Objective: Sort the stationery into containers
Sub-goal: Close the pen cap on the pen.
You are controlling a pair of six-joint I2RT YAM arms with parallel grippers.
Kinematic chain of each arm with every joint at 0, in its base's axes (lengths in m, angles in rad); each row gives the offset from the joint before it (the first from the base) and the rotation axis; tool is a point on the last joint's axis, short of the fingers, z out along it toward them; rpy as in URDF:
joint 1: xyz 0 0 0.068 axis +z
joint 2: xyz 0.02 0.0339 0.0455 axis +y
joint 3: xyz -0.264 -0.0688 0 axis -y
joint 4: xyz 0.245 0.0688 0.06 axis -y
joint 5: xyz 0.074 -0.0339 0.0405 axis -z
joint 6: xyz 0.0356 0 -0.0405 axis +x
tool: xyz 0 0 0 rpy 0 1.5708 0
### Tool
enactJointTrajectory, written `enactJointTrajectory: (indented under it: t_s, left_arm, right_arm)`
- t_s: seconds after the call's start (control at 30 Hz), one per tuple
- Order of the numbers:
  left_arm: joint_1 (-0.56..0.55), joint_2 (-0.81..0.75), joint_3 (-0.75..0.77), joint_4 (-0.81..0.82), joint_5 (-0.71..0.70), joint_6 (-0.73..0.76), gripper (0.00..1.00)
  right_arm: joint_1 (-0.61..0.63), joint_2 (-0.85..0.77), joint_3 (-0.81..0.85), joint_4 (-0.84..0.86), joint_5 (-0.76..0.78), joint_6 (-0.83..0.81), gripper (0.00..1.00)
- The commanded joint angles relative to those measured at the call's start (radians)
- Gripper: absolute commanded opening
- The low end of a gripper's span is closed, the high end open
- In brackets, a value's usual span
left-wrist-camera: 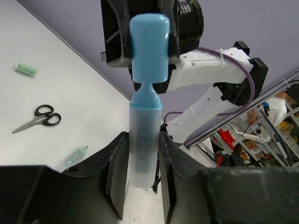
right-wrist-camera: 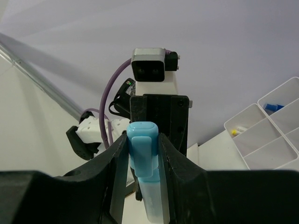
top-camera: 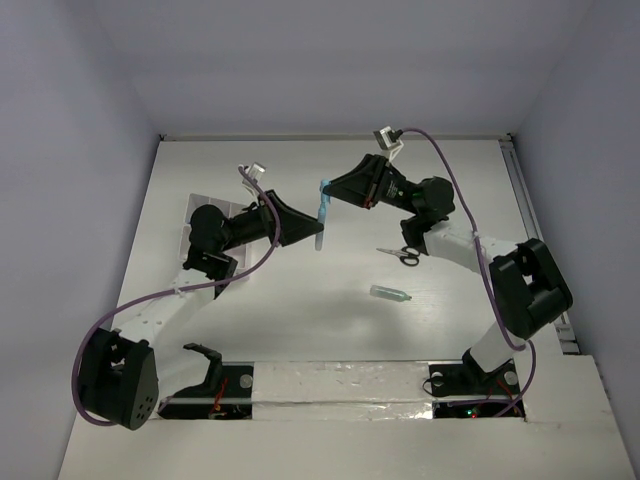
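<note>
A blue highlighter (top-camera: 321,214) hangs in the air between both grippers above the table's middle. My left gripper (top-camera: 306,230) is shut on its translucent body (left-wrist-camera: 142,140). My right gripper (top-camera: 331,190) is shut on its light blue cap (right-wrist-camera: 142,149). In the left wrist view a narrow neck shows between the cap (left-wrist-camera: 149,46) and the body. The white divided box (right-wrist-camera: 266,133) holds a blue piece (right-wrist-camera: 273,107) and a yellow piece (right-wrist-camera: 236,132). In the top view the box (top-camera: 198,215) is mostly hidden under the left arm.
Black-handled scissors (top-camera: 400,254) lie on the table under the right arm and also show in the left wrist view (left-wrist-camera: 39,116). A teal marker (top-camera: 390,293) lies nearer the front. A green piece (left-wrist-camera: 25,70) lies farther off.
</note>
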Motion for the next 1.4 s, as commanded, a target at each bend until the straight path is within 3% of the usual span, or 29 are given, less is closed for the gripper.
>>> enactJointTrajectory:
  t_s: [0.0,0.43,0.97,1.37]
  left_arm:
    - [0.016,-0.013,-0.004,0.110,0.017,-0.017,0.00]
    - [0.016,0.015,-0.021,0.249,0.023,-0.115,0.00]
    - [0.016,-0.013,-0.051,0.394,-0.069,-0.211,0.00]
    - [0.016,-0.004,-0.010,0.412,-0.088,-0.233,0.00]
  right_arm:
    - [0.007,-0.028,-0.013,0.420,-0.015,-0.018,0.24]
    - [0.036,-0.011,-0.026,0.425,-0.017,-0.041,0.24]
    - [0.076,-0.088,-0.137,0.424,0.000,-0.101,0.24]
    - [0.094,-0.137,-0.194,0.361,-0.050,-0.139,0.21]
